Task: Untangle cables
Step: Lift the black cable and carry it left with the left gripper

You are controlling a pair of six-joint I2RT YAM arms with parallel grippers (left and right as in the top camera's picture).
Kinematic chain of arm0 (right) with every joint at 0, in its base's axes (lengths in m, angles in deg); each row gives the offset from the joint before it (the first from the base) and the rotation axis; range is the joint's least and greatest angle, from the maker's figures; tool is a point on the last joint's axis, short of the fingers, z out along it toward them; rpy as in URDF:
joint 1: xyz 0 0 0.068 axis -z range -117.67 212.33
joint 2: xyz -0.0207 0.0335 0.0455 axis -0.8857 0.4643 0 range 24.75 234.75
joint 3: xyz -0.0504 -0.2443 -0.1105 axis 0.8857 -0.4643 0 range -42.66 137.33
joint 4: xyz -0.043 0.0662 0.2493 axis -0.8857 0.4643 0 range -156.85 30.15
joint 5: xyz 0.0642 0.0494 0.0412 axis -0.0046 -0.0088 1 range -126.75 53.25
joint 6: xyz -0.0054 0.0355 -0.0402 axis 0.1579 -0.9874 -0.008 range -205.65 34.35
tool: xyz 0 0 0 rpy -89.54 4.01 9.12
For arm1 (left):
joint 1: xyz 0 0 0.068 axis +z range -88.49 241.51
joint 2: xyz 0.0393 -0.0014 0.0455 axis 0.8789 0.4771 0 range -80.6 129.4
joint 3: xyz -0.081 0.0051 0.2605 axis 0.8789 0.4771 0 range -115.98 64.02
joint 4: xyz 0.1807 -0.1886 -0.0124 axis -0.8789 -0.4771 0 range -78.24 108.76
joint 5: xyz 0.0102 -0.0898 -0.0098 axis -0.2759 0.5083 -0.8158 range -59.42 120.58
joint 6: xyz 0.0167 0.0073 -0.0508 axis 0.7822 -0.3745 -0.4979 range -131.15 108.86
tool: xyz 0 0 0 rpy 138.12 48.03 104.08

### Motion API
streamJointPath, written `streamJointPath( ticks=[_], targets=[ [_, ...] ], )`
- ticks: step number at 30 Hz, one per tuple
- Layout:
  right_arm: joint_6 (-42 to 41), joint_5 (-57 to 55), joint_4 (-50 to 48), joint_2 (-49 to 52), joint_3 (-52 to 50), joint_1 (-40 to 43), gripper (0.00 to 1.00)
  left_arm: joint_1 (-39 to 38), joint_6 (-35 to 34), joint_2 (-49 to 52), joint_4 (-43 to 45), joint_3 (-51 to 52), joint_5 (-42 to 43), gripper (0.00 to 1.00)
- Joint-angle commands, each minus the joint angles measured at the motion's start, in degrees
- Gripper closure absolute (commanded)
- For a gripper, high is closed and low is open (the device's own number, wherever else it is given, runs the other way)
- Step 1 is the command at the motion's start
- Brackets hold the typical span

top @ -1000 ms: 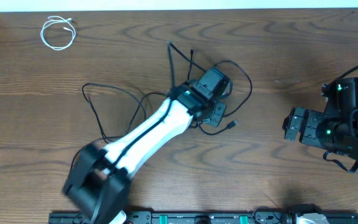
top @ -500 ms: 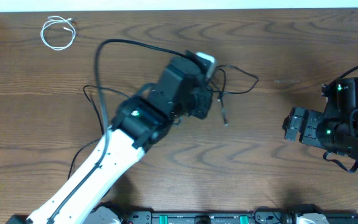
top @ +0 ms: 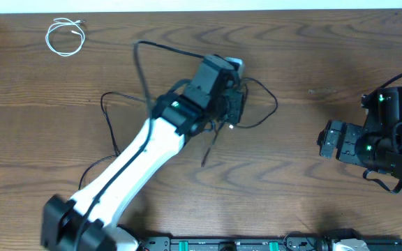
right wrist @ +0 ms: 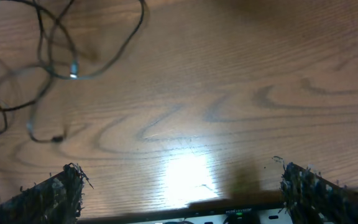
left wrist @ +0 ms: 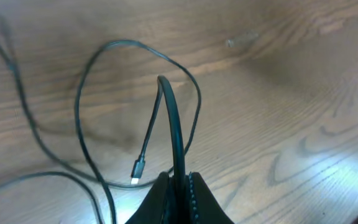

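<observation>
Tangle of thin black cables (top: 276, 104) mid wooden table (top: 340, 49), looped just under left gripper (left wrist: 180, 182), which pinches one strand tight. Right gripper (right wrist: 182, 193), near right edge: spread wide, holding nothing.

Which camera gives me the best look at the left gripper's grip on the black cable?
Left wrist: the left gripper is shut on a black cable arching up from it. Overhead, the wrist housing covers the pinch. Right wrist shows only distant cable loops.
</observation>
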State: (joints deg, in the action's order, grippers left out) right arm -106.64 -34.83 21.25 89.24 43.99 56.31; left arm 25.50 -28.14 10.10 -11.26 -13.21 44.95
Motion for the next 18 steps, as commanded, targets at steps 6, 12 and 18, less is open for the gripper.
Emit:
streamJointPath(
  ticks=[6,12,18],
  targets=[
    [-0.4,-0.3,0.1,0.0,0.1,0.3,0.01,4.1,1.7,-5.5,2.1,-3.4,3.0,0.92],
    [-0.4,-0.3,0.1,0.0,0.1,0.3,0.01,10.9,1.2,-11.4,1.4,-3.4,2.7,0.92],
    [-0.4,-0.3,0.1,0.0,0.1,0.3,0.01,21.4,-4.9,-13.8,-6.1,-3.4,-10.4,0.92]
  ],
)
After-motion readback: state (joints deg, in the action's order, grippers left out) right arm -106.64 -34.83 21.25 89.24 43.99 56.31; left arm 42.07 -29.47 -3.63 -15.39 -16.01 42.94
